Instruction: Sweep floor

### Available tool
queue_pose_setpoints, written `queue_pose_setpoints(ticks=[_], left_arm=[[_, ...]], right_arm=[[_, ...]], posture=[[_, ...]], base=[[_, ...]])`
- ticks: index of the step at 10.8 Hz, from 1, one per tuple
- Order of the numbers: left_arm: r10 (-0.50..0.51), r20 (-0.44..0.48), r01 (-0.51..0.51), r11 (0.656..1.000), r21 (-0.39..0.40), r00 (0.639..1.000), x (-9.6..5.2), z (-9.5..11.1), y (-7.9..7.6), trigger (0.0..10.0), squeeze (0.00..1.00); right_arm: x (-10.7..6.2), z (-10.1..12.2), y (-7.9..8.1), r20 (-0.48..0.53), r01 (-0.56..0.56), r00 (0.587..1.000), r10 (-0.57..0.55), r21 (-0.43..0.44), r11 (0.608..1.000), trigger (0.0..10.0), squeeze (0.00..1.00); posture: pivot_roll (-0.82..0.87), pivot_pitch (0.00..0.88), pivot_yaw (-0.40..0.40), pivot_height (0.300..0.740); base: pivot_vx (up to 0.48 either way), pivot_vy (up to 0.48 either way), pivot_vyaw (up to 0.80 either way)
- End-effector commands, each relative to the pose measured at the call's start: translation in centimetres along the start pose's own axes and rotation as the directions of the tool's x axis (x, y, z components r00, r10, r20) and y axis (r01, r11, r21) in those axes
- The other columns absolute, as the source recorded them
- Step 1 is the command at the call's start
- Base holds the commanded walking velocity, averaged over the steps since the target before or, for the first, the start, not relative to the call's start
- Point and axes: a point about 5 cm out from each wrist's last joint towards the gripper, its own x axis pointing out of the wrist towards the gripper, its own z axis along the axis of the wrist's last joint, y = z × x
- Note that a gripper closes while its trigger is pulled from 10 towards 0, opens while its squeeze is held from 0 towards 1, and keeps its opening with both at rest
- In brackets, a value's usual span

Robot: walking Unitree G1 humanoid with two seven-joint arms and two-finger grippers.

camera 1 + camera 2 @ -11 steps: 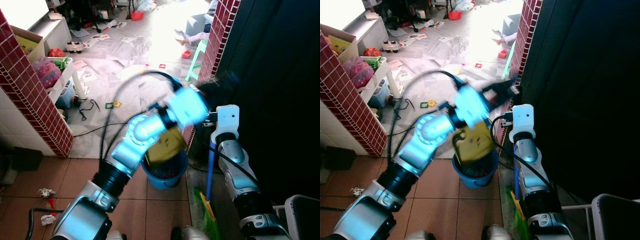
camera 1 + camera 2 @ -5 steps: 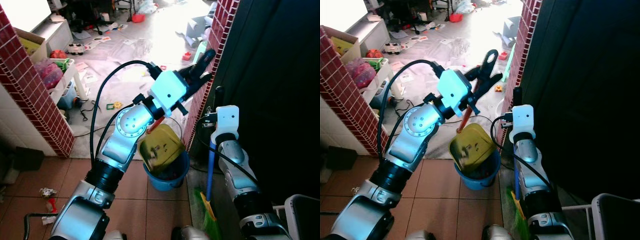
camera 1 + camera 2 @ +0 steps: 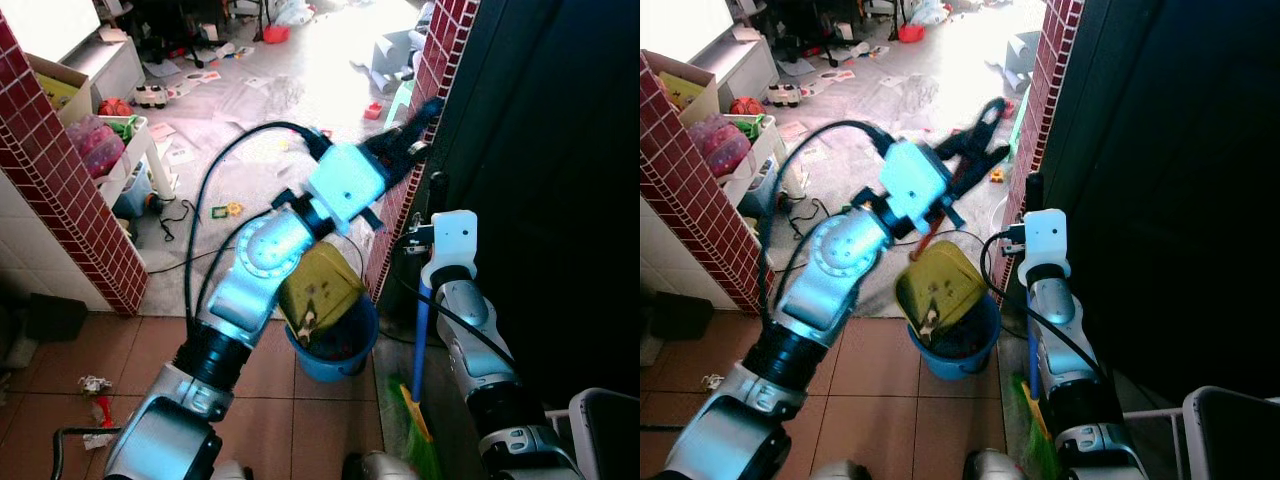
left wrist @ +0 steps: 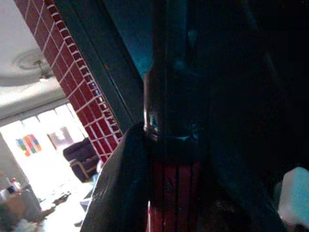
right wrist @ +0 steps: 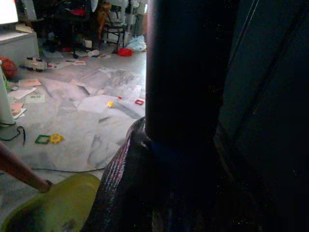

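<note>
dustpan tipped over the bucket, broom parked upright

dustpan (image 3: 936, 287), yellow-green, hangs tilted with its mouth down over the blue bucket (image 3: 958, 345). its red handle (image 4: 170, 193) runs up into my left gripper (image 3: 973, 150), whose fingers are closed around it; the left wrist view shows the red shaft clamped between them. bits of debris cling to the pan's inner face.

broom (image 3: 421, 345), blue shaft with green bristles at the floor, stands upright by the dark door. my right gripper (image 5: 181, 121) is wrapped around a dark shaft in the right wrist view, so i judge it clamped on the broom.

handling, as judgement: pan is light, stiff plastic on a long thin handle, so it swings easily; a grip high on the handle gives reach but little control of tilt. broom is light, rigid, bristles soft; hold mid-shaft.

scraps of litter (image 3: 92, 384) lie on the brown tiles (image 3: 320, 420), well apart from the bucket.
</note>
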Motion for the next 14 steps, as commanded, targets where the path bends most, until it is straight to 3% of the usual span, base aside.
queue_pose_setpoints(ticks=[1,2,3,7,8,9,10,11,12,13,14], left_arm=[[0.012,0.072,-0.003,0.992,-0.126,0.997,0.6,1.5,0.1,10.0,0.00],[0.017,0.046,-0.016,1.000,-0.025,0.999,0.5,1.2,0.3,10.0,0.00],[0.057,0.057,-0.058,0.998,0.005,0.997,0.3,1.3,1.0,10.0,0.00],[0.232,0.193,-0.263,0.953,0.152,0.953,0.3,5.0,6.0,10.0,0.00],[0.296,0.225,-0.340,0.921,0.191,0.928,-0.1,6.2,8.0,10.0,0.00],[0.328,0.243,-0.379,0.902,0.206,0.913,-0.4,6.9,9.0,10.0,0.00],[0.444,0.286,-0.510,0.831,0.223,0.849,-1.7,8.7,12.0,10.0,0.00],[0.527,0.286,-0.592,0.770,0.237,0.800,-3.2,9.0,14.0,10.0,0.00],[0.602,0.201,-0.634,0.724,0.272,0.773,-5.1,7.2,15.3,10.0,0.00],[0.666,0.084,-0.662,0.704,0.258,0.741,-6.9,4.7,15.5,10.0,0.00],[0.708,-0.069,-0.677,0.695,0.242,0.702,-9.0,1.1,14.2,10.0,0.00]], right_arm=[[0.4,0.7,0.0,0.028,0.001,1.000,-0.001,-0.005,1.000,10.0,0.00],[0.4,0.7,0.0,0.027,-0.002,1.000,0.002,-0.006,1.000,10.0,0.00],[0.5,0.7,0.0,0.027,-0.002,1.000,0.002,-0.008,1.000,10.0,0.00],[0.6,0.8,0.0,0.031,-0.006,1.000,0.006,-0.014,1.000,10.0,0.00],[0.7,0.8,0.1,0.032,-0.008,0.999,0.008,-0.014,1.000,10.0,0.00],[0.7,0.8,0.1,0.034,-0.008,0.999,0.008,-0.015,1.000,10.0,0.00],[0.7,0.8,-0.1,0.036,-0.006,0.999,0.006,-0.018,1.000,10.0,0.00],[0.7,0.7,-0.3,0.036,-0.005,0.999,0.005,-0.020,1.000,10.0,0.00],[0.8,0.7,-0.3,0.035,-0.007,0.999,0.008,-0.021,1.000,10.0,0.00],[0.9,0.7,-0.1,0.036,-0.012,0.999,0.013,-0.020,1.000,10.0,0.00],[0.8,0.7,0.0,0.030,-0.022,0.999,0.022,-0.013,1.000,10.0,0.00]], posture=[[-0.08,0.000,-0.015,0.740],[-0.08,0.000,-0.017,0.740],[-0.08,0.000,-0.018,0.740],[-0.07,0.000,-0.021,0.740],[-0.07,0.000,-0.021,0.740],[-0.07,0.000,-0.021,0.740],[-0.07,0.000,-0.021,0.740],[-0.06,0.000,-0.026,0.740],[-0.05,0.000,-0.028,0.740],[-0.05,0.000,-0.029,0.740],[-0.05,0.000,-0.033,0.740]], base=[[0.000,0.000,0.00],[0.000,0.000,0.00],[0.000,0.000,0.00],[0.000,0.000,0.00],[0.000,0.000,0.00],[0.000,0.000,0.00],[0.000,0.000,0.00],[0.000,0.000,0.00],[0.000,0.000,0.00],[0.000,0.000,0.00],[0.000,0.000,0.00]])
